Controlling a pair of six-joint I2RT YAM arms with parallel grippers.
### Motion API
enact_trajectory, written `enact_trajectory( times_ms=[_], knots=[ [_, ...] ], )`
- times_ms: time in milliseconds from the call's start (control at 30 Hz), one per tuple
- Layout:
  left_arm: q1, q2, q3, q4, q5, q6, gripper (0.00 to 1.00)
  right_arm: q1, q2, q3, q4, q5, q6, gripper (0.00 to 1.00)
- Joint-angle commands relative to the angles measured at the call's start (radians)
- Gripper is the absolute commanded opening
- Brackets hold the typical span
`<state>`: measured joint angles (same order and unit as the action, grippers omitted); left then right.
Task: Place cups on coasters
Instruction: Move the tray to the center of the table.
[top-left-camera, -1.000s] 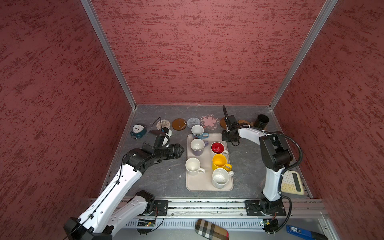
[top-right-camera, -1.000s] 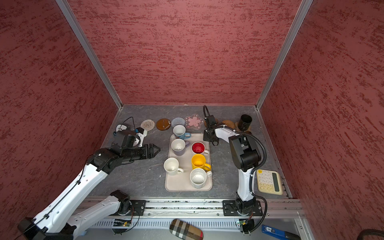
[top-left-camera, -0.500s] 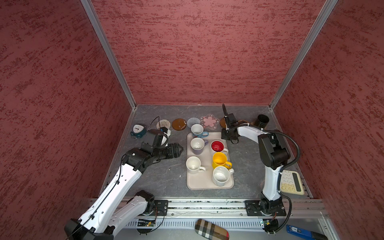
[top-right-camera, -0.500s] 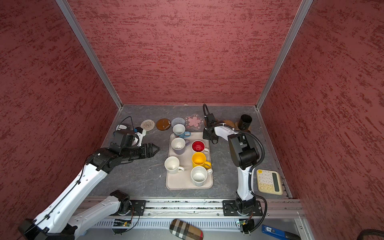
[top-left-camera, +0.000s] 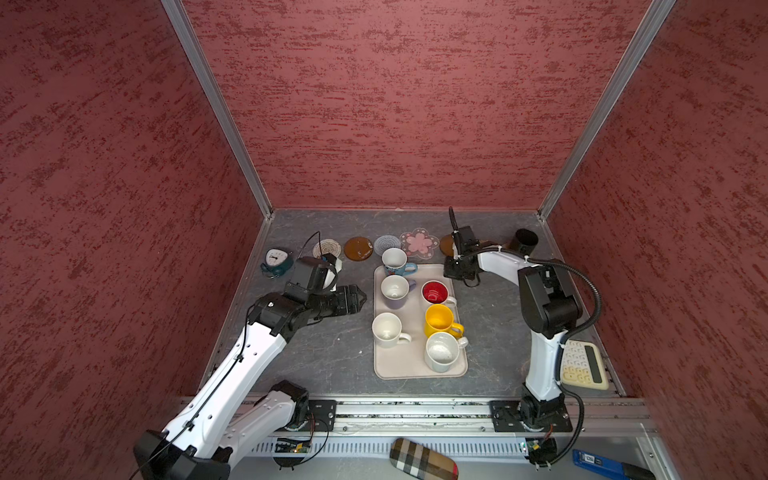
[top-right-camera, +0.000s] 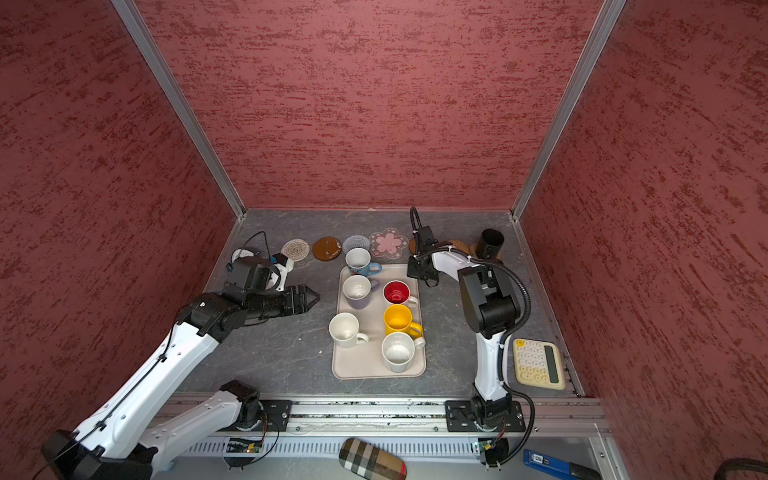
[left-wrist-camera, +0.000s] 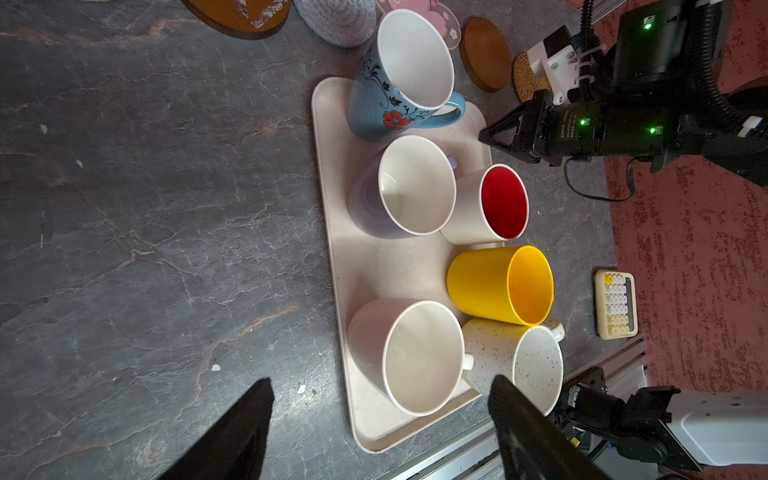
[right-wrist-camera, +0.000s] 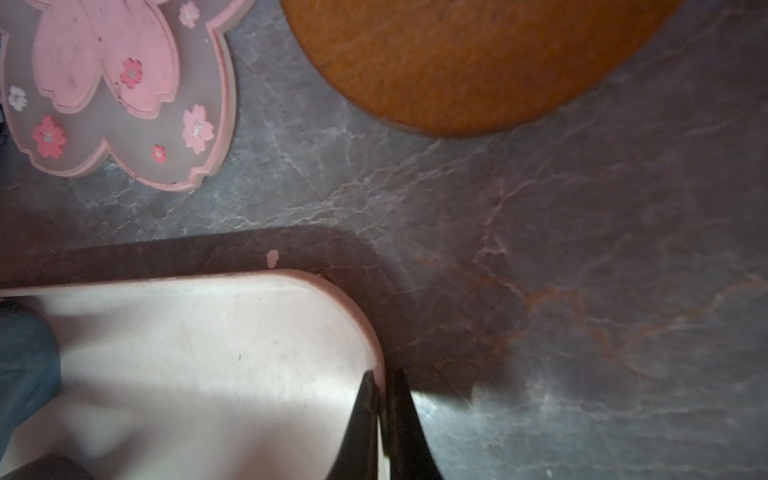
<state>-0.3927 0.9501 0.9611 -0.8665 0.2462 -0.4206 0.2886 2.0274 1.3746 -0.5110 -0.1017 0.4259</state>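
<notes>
Left claw (top-left-camera: 360, 297) spread, right claw (right-wrist-camera: 382, 376) closed at tray (right-wrist-camera: 208, 332) edge

Open table (top-left-camera: 324, 345) beside tray (top-left-camera: 407, 368) (cups (top-left-camera: 439, 319) seemingly packed tight).

The right arm's elbow (top-left-camera: 544, 299) eases slightly toward the back wall (top-left-camera: 395, 104), and the beige tray (top-left-camera: 409, 365), at whose corner the right gripper (right-wrist-camera: 382, 399) sits, slides a touch the same way with its load.
</notes>
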Motion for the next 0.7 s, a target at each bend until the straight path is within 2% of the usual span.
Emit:
enact_trajectory(
  times_ms=[0, 667],
  knots=[
    [0.006, 0.003, 0.021, 0.004, 0.004, 0.022, 0.82, -0.082, 0.012, -0.031, 0.136, 0.145, 0.069, 0.00],
    [0.005, 0.001, 0.030, -0.005, 0.001, 0.014, 0.82, -0.134, -0.066, -0.136, 0.162, 0.158, 0.056, 0.00]
  ],
)
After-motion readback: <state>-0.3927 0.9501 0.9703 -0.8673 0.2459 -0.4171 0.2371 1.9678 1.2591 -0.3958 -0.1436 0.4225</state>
